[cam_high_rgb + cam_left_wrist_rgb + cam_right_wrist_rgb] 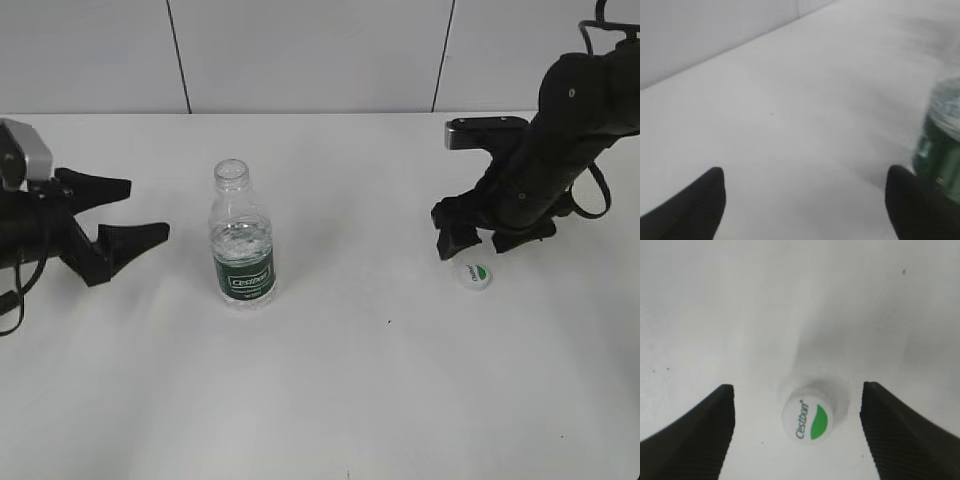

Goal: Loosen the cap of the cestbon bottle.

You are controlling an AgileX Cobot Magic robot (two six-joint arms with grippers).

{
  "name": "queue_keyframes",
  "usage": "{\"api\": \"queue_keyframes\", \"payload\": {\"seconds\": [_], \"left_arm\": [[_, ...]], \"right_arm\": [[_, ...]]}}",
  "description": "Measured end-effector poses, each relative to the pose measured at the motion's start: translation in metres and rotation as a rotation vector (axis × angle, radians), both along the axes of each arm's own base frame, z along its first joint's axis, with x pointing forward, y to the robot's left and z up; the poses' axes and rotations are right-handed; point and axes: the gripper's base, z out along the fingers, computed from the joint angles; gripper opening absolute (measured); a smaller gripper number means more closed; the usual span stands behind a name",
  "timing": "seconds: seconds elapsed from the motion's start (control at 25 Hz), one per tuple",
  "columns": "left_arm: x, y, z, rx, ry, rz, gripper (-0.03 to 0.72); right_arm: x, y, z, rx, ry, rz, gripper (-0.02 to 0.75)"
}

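Lying on the table (pixel 330 400), cap (pixel 476 275) off bottle (pixel 242 240); both end effectors apart.

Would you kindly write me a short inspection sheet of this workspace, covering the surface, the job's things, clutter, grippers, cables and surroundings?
Surface: white table, a few tiny dark specks.
Job's things: cestbon bottle upright, neck open, no cap on it; cap lying on the table, away from the bottle, top up.
Clutter: nothing seen.
Grippers: left gripper open, beside the bottle, not touching it; right gripper open, its fingers either side of the cap, apart from it.
Cables: black cable looped along the right arm; another at the left arm.
Surroundings: pale panelled wall with dark seams behind the table.
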Motion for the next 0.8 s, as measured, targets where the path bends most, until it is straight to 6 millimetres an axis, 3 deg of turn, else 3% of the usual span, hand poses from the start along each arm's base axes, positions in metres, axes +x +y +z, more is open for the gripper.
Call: {"api": "queue_keyframes", "payload": {"seconds": [0.32,0.52,0.8], "left_arm": [[0.02,0.026,0.01,-0.007,0.042,0.401,0.585],[0.023,0.043,0.01,0.128,0.081,0.571,0.585],[0.032,0.069,0.02,0.376,0.33,0.759,0.585]], "right_arm": [[0.027,0.006,0.031,0.007,-0.122,0.023,0.594],[0.042,0.005,0.053,-0.058,-0.21,0.083,0.594],[0.056,-0.005,0.082,-0.225,-0.249,0.096,0.594]]}}
